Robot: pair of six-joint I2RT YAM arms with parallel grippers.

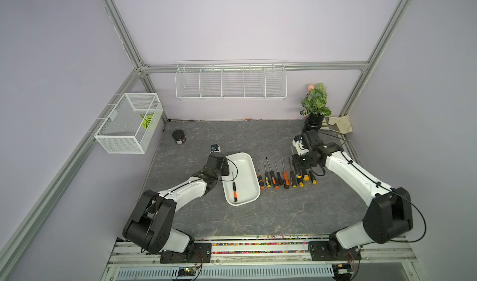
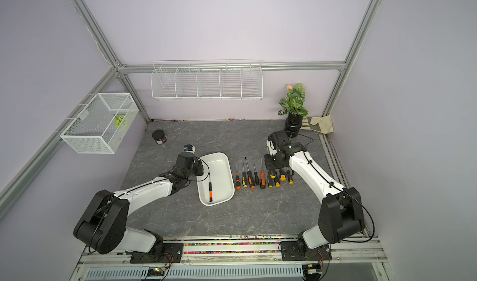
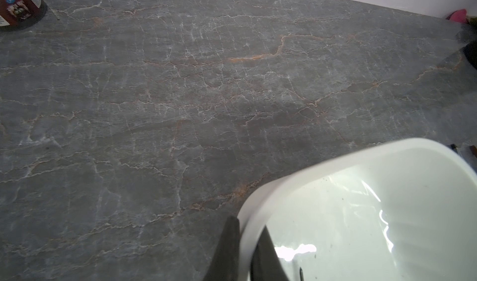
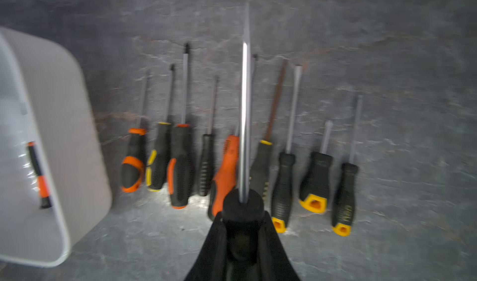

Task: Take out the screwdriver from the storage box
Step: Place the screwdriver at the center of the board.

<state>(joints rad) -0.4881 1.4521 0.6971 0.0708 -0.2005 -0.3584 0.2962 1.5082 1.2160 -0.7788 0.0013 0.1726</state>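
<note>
Right pincer grips one black-handled screwdriver over nine screwdrivers on the bench; left pincer clamps the storage box wall. One orange-black screwdriver lies inside; I cannot read the jar label.

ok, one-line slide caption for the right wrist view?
Right gripper shut on a long-shafted screwdriver over the row of screwdrivers laid out beside the storage box, one small screwdriver lying inside.

The storage box is white, the screwdriver black-handled and silver-shafted, the table grey with pale veins.
</note>
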